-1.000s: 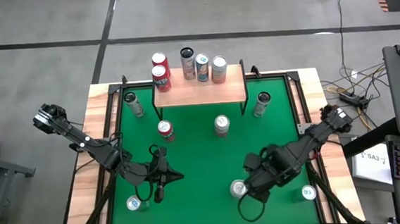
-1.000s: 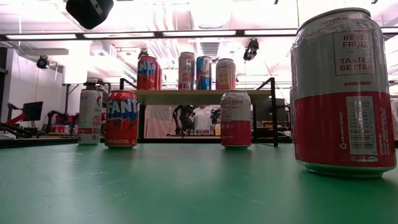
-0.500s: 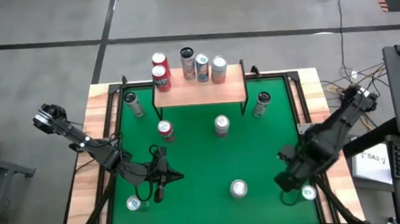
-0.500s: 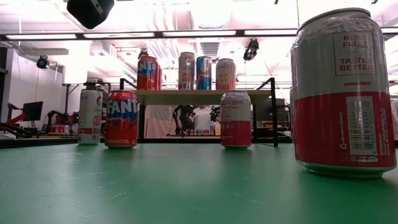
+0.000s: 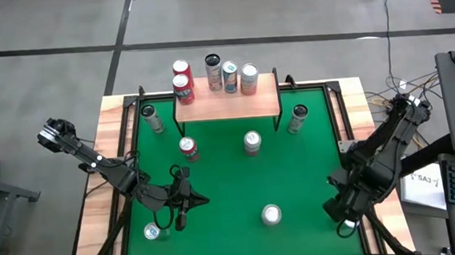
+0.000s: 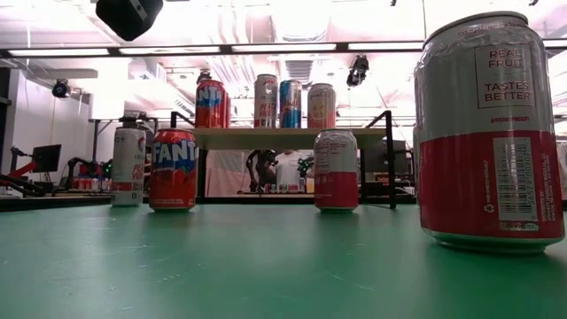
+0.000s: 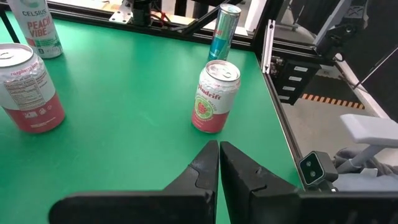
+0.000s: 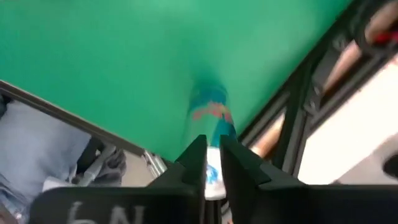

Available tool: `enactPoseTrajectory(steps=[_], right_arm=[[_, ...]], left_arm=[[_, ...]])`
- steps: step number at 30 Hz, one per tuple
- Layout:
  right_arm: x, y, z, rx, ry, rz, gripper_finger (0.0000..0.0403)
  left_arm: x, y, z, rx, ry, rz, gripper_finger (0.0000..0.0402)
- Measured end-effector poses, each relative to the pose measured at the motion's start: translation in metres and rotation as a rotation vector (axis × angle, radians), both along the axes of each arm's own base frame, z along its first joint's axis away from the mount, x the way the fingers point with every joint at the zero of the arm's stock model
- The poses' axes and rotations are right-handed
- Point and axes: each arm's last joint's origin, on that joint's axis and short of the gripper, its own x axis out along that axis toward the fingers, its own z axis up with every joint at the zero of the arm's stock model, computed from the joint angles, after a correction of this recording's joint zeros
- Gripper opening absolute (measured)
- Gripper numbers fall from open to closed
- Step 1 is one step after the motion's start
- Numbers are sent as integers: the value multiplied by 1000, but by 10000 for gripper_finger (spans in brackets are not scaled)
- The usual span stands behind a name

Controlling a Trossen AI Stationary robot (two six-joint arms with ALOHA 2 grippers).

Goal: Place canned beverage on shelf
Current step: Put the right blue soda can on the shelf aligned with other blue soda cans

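The shelf (image 5: 226,102) stands at the table's far middle and carries several cans (image 6: 266,100). A slim blue can (image 8: 208,121) stands upright at the table's near right corner (image 7: 222,31). My right gripper (image 8: 212,163) hangs just above it, pointing steeply down, fingers a narrow gap apart, touching nothing that I can see. In the high view the right gripper (image 5: 343,216) partly hides that can. My left gripper (image 7: 218,158) waits shut over the near left part of the table (image 5: 204,199), holding nothing.
Loose cans stand on the green table: a white-and-red one (image 5: 271,214) near the front middle, one (image 5: 152,231) at the near left, and others (image 5: 251,142), (image 5: 188,149), (image 5: 297,119), (image 5: 152,117) farther back. A black frame rail (image 5: 341,119) edges the table's right side.
My right gripper has swung from beside the front-middle can toward the table's near right corner, rolling its wrist and sinking a little, and now stands over the slim blue can there. No can has moved.
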Motion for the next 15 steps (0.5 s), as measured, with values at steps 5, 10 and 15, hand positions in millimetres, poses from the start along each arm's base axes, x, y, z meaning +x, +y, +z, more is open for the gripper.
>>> enactPoseTrajectory(steps=[5,10,15], right_arm=[[-4,3,0,23,42,-27,127],[-9,8,0,24,56,-49,218],[-11,22,-7,23,81,-35,289]], left_arm=[[0,0,0,0,0,0,0],[0,0,0,0,0,0,0],[0,0,0,0,0,0,0]])
